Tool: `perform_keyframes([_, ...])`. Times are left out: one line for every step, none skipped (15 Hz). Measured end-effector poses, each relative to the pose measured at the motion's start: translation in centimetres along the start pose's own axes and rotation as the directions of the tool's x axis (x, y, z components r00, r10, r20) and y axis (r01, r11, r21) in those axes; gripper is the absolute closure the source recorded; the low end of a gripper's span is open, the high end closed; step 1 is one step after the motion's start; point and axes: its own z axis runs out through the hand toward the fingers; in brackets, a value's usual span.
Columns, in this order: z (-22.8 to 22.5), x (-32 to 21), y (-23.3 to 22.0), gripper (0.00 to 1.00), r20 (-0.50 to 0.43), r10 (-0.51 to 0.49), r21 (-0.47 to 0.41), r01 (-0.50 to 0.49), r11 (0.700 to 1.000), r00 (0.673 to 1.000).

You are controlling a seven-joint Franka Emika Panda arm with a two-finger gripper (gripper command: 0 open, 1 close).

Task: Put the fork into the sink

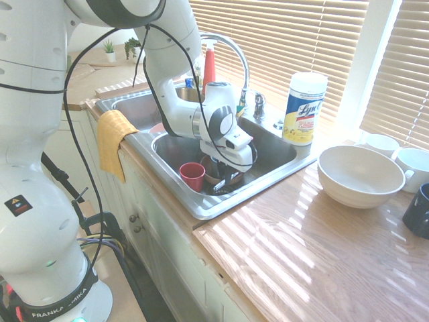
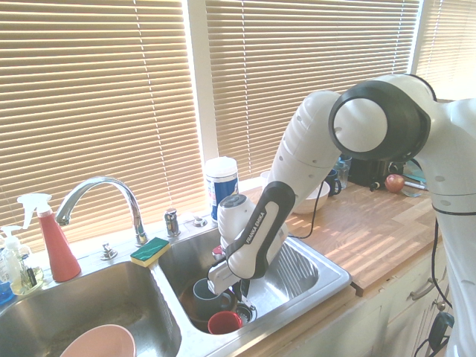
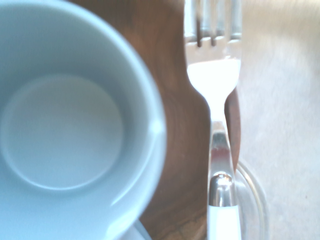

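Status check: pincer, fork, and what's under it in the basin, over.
Pincer shut, down inside the steel sink's right basin. White-handled metal fork shows in wrist view. Directly below: pale blue cup on brown dish; small red cup alongside.

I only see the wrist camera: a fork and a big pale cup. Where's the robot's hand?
Observer: The gripper is low inside the sink, in the basin away from the faucet spout.
Operator: What else is in there?
Observer: A small red cup stands next to the brown dish that holds your pale cup.
Operator: And the other basin?
Observer: It holds a pink bowl.
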Motion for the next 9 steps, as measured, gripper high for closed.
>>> perform_keyframes([0.3,0.2,0.2,0.0,0.001,0.008,-0.004,-0.008,1.0,1.0])
perform_keyframes([0.5,0.7,0.5,0.0,0.0,0.019,-0.008,-0.019,1.0,1.0])
perform_keyframes([0.7,1.1,0.7,0.0,0.0,0.031,-0.011,-0.031,0.999,1.0])
perform_keyframes([0.9,1.4,0.9,0.0,-0.002,0.038,-0.01,-0.038,0.999,0.999])
perform_keyframes([0.8,1.6,1.0,0.0,-0.004,0.041,-0.007,-0.041,0.999,0.999])
perform_keyframes([0.8,1.6,0.9,0.0,-0.005,0.043,-0.003,-0.043,0.999,0.999])
perform_keyframes([0.7,1.7,0.8,0.0,-0.006,0.045,0.0,-0.045,0.999,0.999])
perform_keyframes([0.6,1.8,0.7,0.0,-0.008,0.047,0.003,-0.047,0.999,0.999])
perform_keyframes([0.5,1.9,0.7,0.0,-0.009,0.05,0.005,-0.05,0.999,0.999])
